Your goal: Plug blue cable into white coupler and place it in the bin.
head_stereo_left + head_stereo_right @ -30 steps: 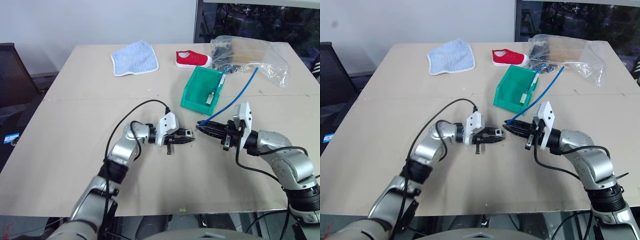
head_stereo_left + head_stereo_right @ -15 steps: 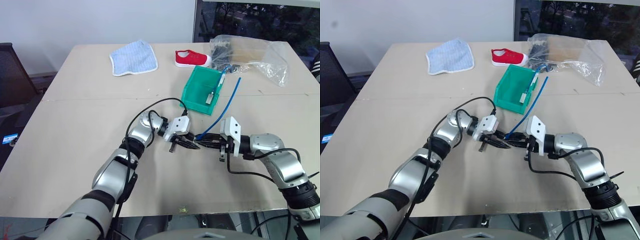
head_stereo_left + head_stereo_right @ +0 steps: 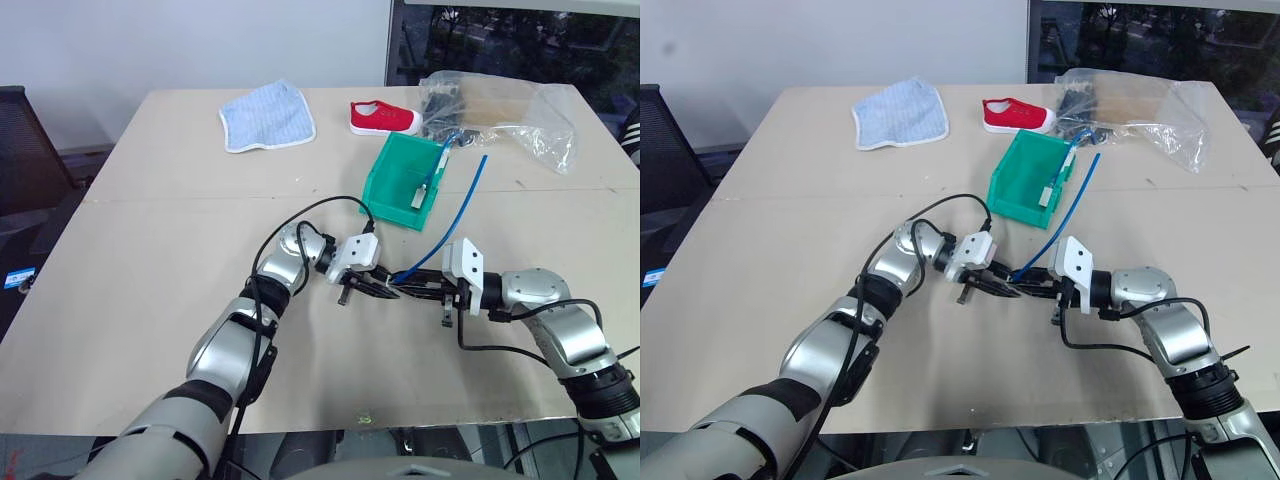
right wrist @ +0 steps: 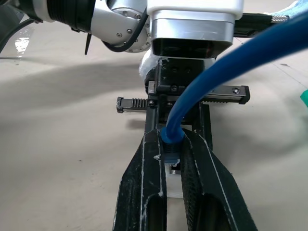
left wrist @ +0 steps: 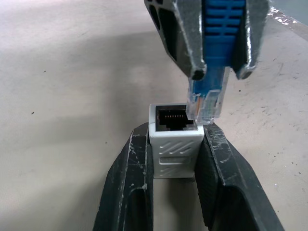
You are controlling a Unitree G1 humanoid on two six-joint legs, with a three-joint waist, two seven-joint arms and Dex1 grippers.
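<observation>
Plug tip of the thin bright-blue flexible cable, clear plastic w/ gold contacts, sits just at the socket edge of the small ribbed white plastic coupler block. Left gripper clamps the coupler; right gripper pinches the cable's blue boot. Green rectangular plastic bin stands well beyond, on the matte beige tabletop.

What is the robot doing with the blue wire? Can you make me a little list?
left gripper: shut on the white coupler, socket facing the plug
right gripper: shut on the blue cable just behind its clear plug
plug: tip at the socket's edge, off to one side, not yet pushed in
bin: green, on the table beyond the grippers
also on table: red shoe, blue cloth, clear bag
</observation>
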